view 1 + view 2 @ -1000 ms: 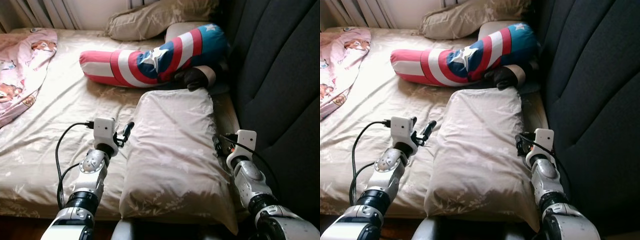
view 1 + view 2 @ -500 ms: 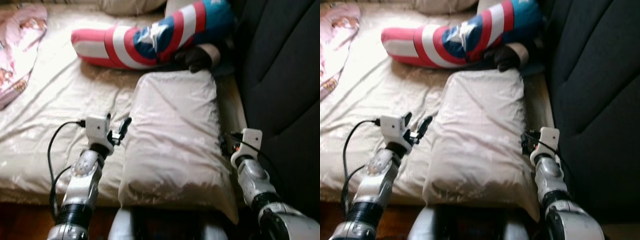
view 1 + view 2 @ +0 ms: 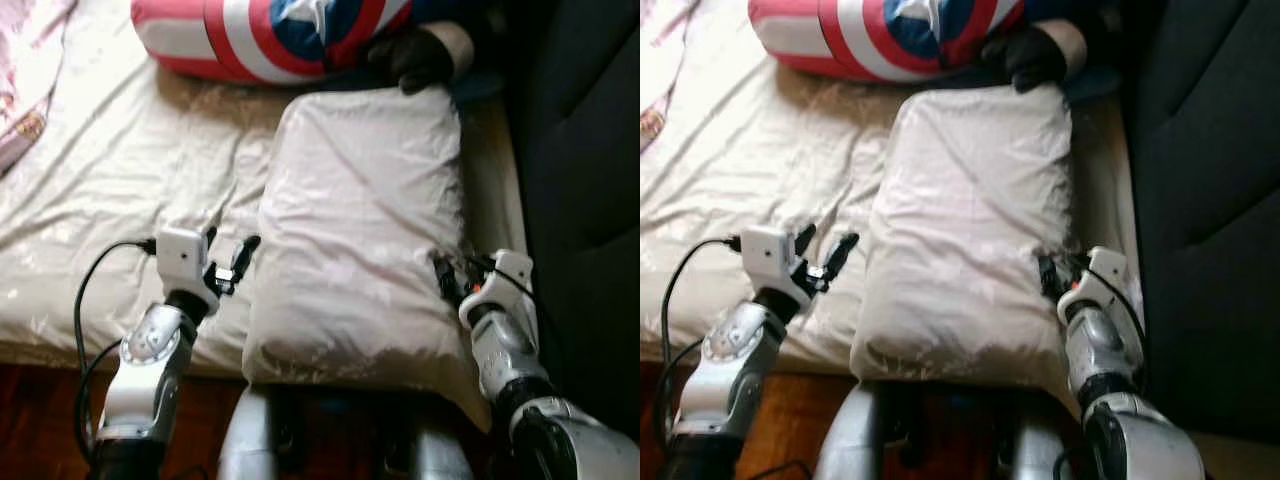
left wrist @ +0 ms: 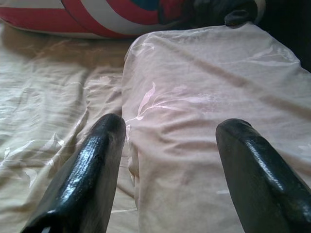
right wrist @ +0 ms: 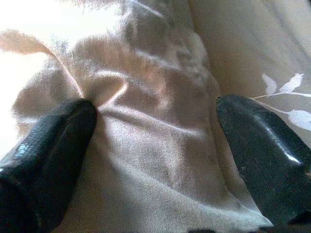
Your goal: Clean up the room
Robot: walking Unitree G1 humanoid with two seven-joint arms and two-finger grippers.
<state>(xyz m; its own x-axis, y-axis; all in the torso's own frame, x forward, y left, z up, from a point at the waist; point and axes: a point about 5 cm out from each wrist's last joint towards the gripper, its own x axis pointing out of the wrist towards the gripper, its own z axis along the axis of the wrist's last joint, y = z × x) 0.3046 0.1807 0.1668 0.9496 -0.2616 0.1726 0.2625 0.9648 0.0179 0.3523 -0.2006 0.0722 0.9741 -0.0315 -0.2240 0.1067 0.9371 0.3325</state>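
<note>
Beige pillow lies lengthwise on the bed, beside the dark headboard, its far end touching a striped bolster. Both silver arms reach forward, flanking it. The left pincer hovers at its left edge, fingers apart. The right pincer, fingers apart, presses against its right-edge fabric.

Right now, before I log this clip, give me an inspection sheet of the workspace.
Surface: bed sheet, beige, wrinkled.
Job's things: beige pillow lying flat between both arms.
Clutter: striped bolster behind the pillow; pink blanket at the bed's left edge.
Grippers: left gripper open beside the pillow's left edge; right gripper open, fingers against the pillow's right edge fabric.
Cables: black cable looping from the left wrist.
Surroundings: dark headboard on the right; wood floor below.
</note>
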